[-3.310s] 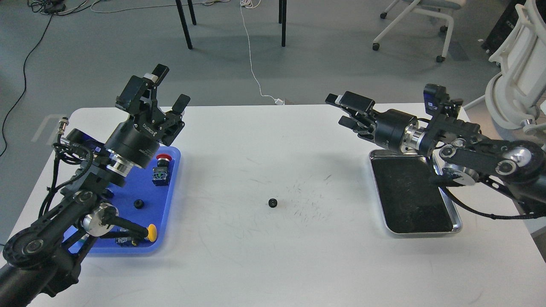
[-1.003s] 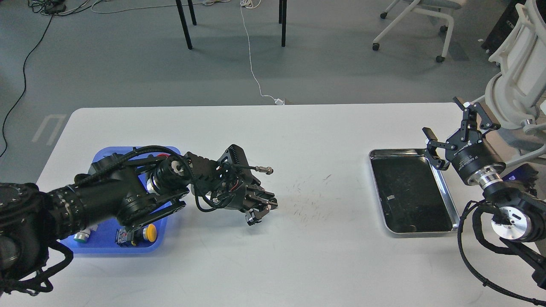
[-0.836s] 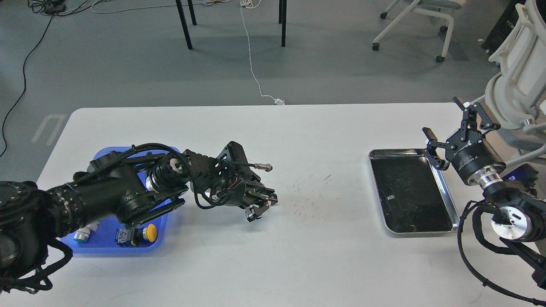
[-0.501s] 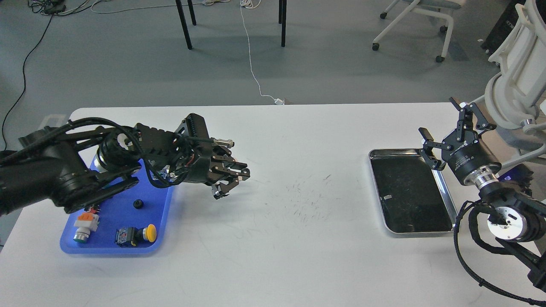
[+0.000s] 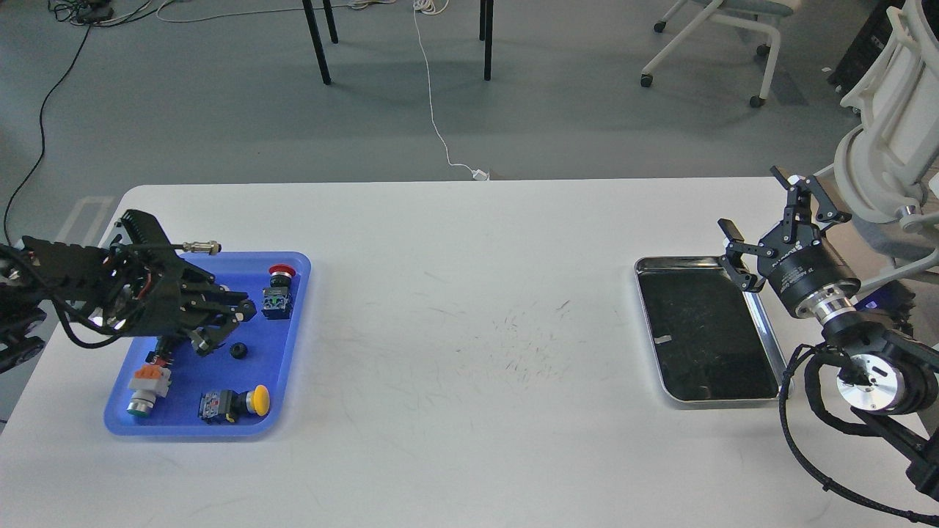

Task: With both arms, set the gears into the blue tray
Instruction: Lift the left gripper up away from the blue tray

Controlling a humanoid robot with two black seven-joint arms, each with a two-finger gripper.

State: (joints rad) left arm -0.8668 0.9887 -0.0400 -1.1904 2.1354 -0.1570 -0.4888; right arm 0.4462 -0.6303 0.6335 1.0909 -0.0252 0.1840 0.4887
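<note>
A white table (image 5: 469, 411) is seen filling the lower two thirds of the view, marked with small dark scratches near its middle. At the right, a silver metal tray (image 5: 763, 323) with black lining is laid flat on it, and at the left the blue tray (image 5: 290, 352) is set near the table's edge. The left arm (image 5: 66, 286) is brought in low from the left, and the left gripper (image 5: 224, 323) is held over the blue tray's middle, pointing right; its fingers are seen close together, but whether anything is pinched between them cannot be told. The right arm (image 5: 858, 345) is raised at the far right, its right gripper (image 5: 766, 220) spread wide and held empty above the silver tray's far right corner. Inside the blue tray, a red-capped push button (image 5: 279, 292) is stood near the far rim, a yellow-capped one (image 5: 235, 403) and a green-and-orange one (image 5: 143, 385) are lying near the front rim. One gear (image 5: 237, 351) is seen resting on the tray floor, just beside the left gripper's tips.
</note>
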